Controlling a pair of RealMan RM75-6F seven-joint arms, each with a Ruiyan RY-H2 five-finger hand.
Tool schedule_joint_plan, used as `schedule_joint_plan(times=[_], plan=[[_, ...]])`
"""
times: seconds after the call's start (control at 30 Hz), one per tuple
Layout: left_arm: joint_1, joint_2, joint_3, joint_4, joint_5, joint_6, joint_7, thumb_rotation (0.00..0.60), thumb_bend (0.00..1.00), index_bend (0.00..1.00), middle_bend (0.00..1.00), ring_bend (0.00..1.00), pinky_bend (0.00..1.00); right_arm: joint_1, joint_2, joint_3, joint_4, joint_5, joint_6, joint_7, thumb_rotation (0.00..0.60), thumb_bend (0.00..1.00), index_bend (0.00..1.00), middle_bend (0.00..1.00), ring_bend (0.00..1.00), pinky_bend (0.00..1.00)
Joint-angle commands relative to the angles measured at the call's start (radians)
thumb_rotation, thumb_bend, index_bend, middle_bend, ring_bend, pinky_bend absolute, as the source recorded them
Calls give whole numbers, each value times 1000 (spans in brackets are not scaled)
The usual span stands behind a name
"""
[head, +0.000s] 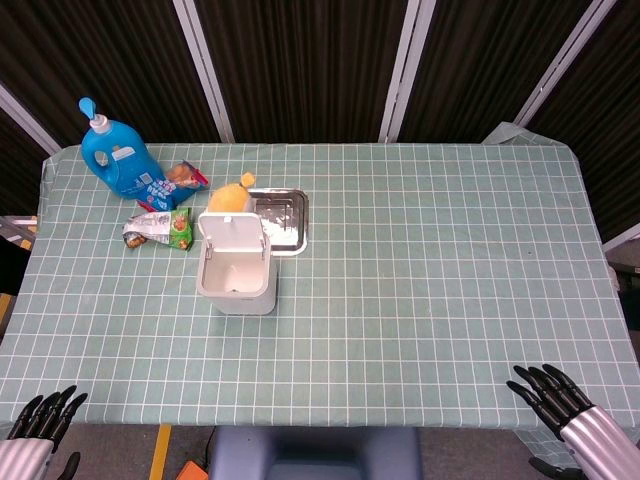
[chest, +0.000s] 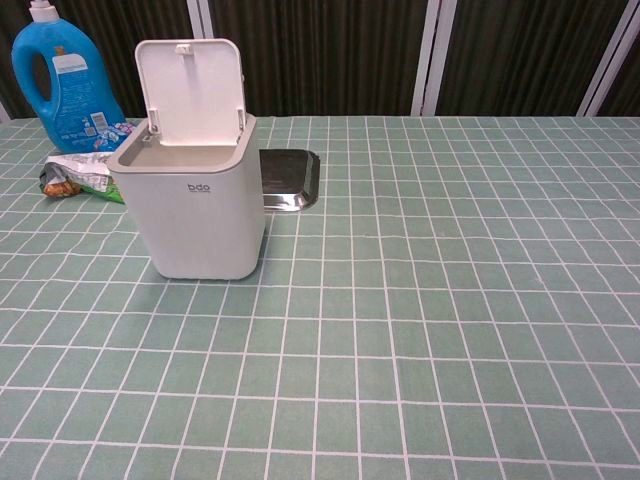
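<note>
The left robot hand (head: 40, 418) lies at the near left edge of the desk (head: 430, 270), dark fingers spread and holding nothing; the right robot hand (head: 552, 396) lies at the near right edge, fingers likewise apart and empty; neither shows in the chest view. Both are well apart from everything on the green checked cloth.

The white bin (head: 237, 274) stands upright left of centre, a small squarish tub with its flip lid (chest: 190, 88) raised and leaning back, the inside open to view; small dark lettering marks its front wall. Just behind it sits a steel tray (head: 284, 222), shallow and shiny, with an orange object (head: 232, 196) at its left end. Further left lie a green snack packet (head: 160, 229) and a blue snack packet (head: 182, 178), and beyond them a blue detergent bottle (head: 116, 160) stands at the far left corner.
</note>
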Motion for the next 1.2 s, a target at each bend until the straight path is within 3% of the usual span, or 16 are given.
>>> schedule_joint_plan(times=[0.03, 0.23, 0.33, 0.47, 0.53, 0.6, 0.67, 0.8, 0.9, 1.03, 1.2], plan=[[-1, -2, 1, -3, 4, -7, 5, 600, 460, 9, 0, 0, 46, 1, 1, 0, -1, 1, -1, 2, 600, 118, 0, 0, 0, 0], [-54, -2, -35, -43, 40, -21, -46, 600, 466, 6, 16, 2, 123, 2, -6, 1, -6, 6, -19, -19, 600, 118, 0, 0, 0, 0], [-135, 14, -105, -133, -5, -72, -110, 600, 468, 5, 151, 106, 300, 5, -15, 6, -14, 12, -32, -35, 600, 118, 0, 0, 0, 0], [-259, -6, -246, -226, -136, -157, -155, 600, 509, 27, 656, 581, 824, 8, -30, 15, -23, 26, -54, -61, 600, 118, 0, 0, 0, 0], [-337, 8, -307, -285, -244, -257, -175, 600, 521, 34, 849, 785, 972, 12, -40, 24, -27, 36, -66, -76, 600, 120, 0, 0, 0, 0], [-415, 32, -380, -332, -361, -337, -175, 600, 528, 53, 972, 932, 1000, 14, -52, 34, -29, 47, -71, -92, 600, 120, 0, 0, 0, 0], [-478, 36, -445, -349, -455, -380, -157, 600, 528, 79, 1000, 995, 1000, 14, -64, 45, -30, 61, -75, -104, 600, 120, 0, 0, 0, 0], [-635, 19, -570, -342, -731, -513, -152, 600, 528, 124, 1000, 1000, 1000, 20, -87, 65, -30, 91, -94, -126, 600, 120, 0, 0, 0, 0], [-758, 7, -633, -281, -924, -621, -147, 600, 525, 139, 1000, 1000, 1000, 29, -98, 76, -33, 112, -117, -140, 600, 120, 0, 0, 0, 0], [-892, -35, -672, -193, -1085, -654, -78, 600, 523, 146, 1000, 1000, 1000, 40, -108, 87, -33, 136, -145, -152, 600, 118, 0, 0, 0, 0], [-1016, -84, -676, -122, -1222, -683, -15, 600, 517, 147, 1000, 1000, 1000, 51, -109, 98, -40, 176, -184, -169, 600, 120, 0, 0, 0, 0]])
